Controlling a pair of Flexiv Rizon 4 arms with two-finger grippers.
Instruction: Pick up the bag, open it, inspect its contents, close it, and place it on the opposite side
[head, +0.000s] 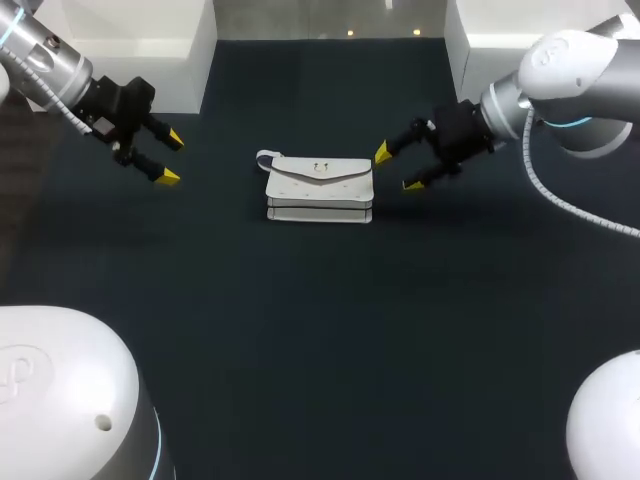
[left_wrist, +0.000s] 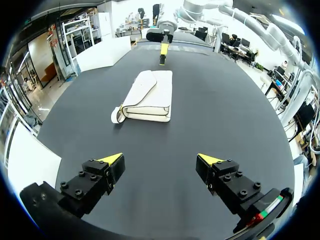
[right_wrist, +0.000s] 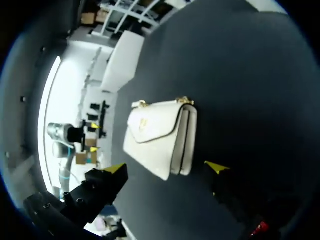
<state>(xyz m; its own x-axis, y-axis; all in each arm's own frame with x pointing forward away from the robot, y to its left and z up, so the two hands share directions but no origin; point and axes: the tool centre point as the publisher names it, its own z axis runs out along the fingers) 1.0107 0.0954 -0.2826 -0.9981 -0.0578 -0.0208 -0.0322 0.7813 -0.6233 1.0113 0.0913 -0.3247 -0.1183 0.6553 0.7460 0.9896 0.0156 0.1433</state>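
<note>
In the middle of the table (head: 300, 330) lay the white bag (head: 319, 189), flap side up | right gripper (head: 397, 168) spread wide, just beside it | left gripper (head: 171, 158) spread too, well apart | step: pick-up, not yet done | next, I guessed: squeeze the bag's end.

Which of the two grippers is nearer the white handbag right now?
The right gripper: its open fingers sit just off one end of the white handbag. The left gripper hangs well away at the other side.
</note>
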